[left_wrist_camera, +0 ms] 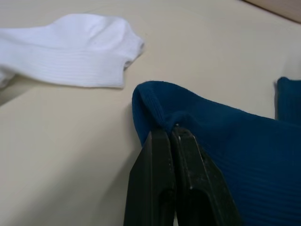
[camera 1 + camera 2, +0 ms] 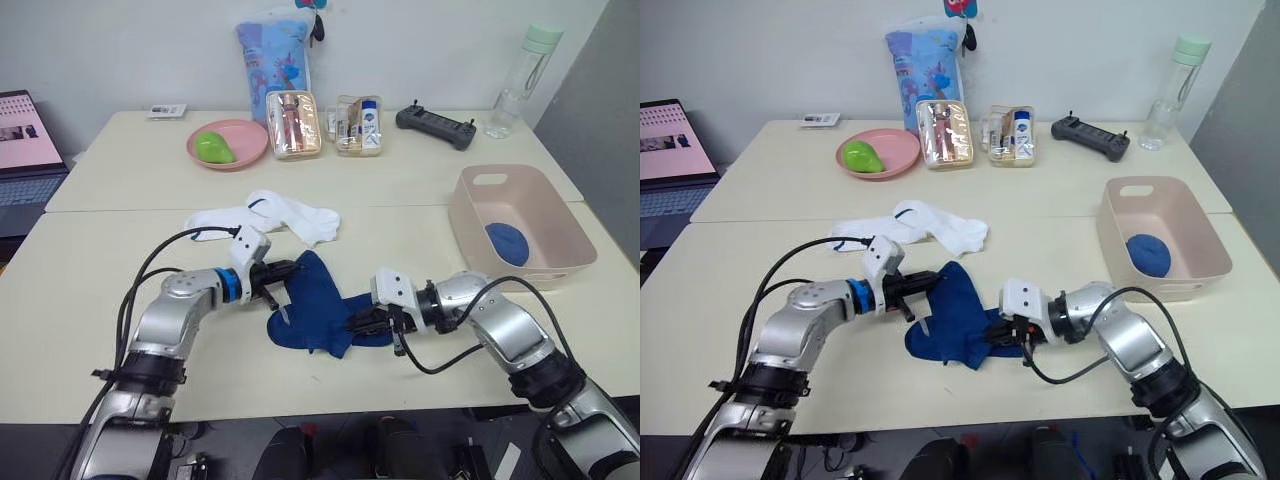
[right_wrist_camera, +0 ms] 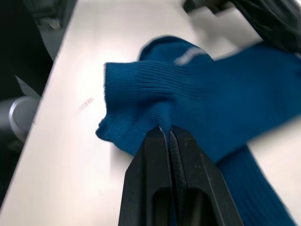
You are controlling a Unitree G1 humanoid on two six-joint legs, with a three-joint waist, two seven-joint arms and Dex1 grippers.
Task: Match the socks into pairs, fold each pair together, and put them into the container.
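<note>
1. A pale cream table (image 2: pixel 420 215) is carrying everything, with a white wall behind it and a laptop (image 2: pixel 25 150) sitting off its left side.
2. The left gripper (image 1: pixel 170 134) is pinching with its jaws pressed together on the toe end of one of the dark blue socks (image 2: pixel 315 300), which are lying near the front middle of the table.
3. The right gripper (image 3: pixel 165 134) is clamping its jaws tight on the opposite end of the same blue pile, lifting a fold of the fabric.
4. Two white socks (image 2: pixel 270 218) are lying together just behind the blue ones, toward the robot's left.
5. The pink container (image 2: pixel 520 225) is sitting on the right side of the table, holding one folded blue bundle (image 2: pixel 507 243).
6. Along the back are standing one round pink plate (image 2: pixel 228 145) with a green object on it, two clear pouches (image 2: pixel 293 125), one black controller (image 2: pixel 436 125) and one clear bottle (image 2: pixel 522 80).
</note>
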